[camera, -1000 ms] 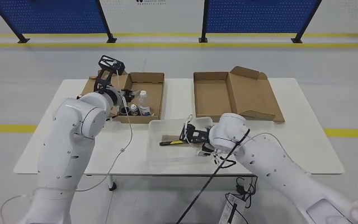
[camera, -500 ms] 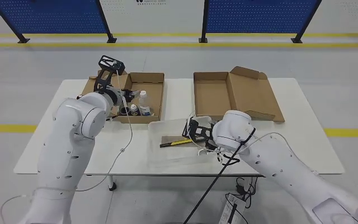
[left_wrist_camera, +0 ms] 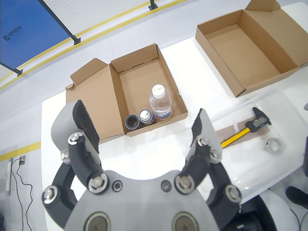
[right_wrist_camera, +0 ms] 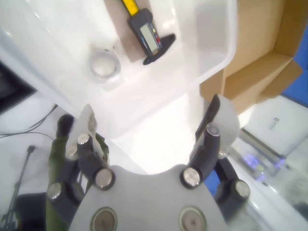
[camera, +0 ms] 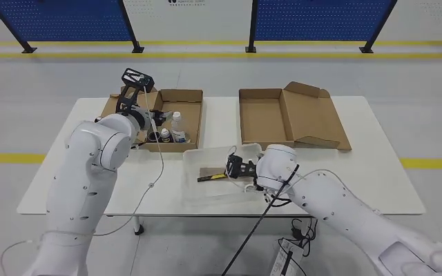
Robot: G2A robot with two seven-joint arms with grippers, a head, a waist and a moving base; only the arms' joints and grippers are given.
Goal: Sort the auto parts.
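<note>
The right gripper [right_wrist_camera: 151, 106], fingers spread wide and holding nothing, hangs over the clear plastic bin [right_wrist_camera: 216, 37]. In the bin lie a digital caliper [right_wrist_camera: 149, 39] and, just beside it, a metal ring [right_wrist_camera: 104, 66]. Farther off, the left gripper [left_wrist_camera: 139, 111], its fingers equally wide apart, hovers above the left cardboard box [left_wrist_camera: 142, 78]. That box holds a water bottle [left_wrist_camera: 160, 102], a spray can [left_wrist_camera: 145, 116] and a black cylinder [left_wrist_camera: 131, 122].

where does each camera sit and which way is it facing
Top view: above the arms, looking down at the table; both arms show.
Left wrist view: raised over the table, facing the box with bottle; open left gripper shows.
Right wrist view: close by the tray, facing into it; open right gripper shows.
Shared: caliper and ring in both wrist views.
</note>
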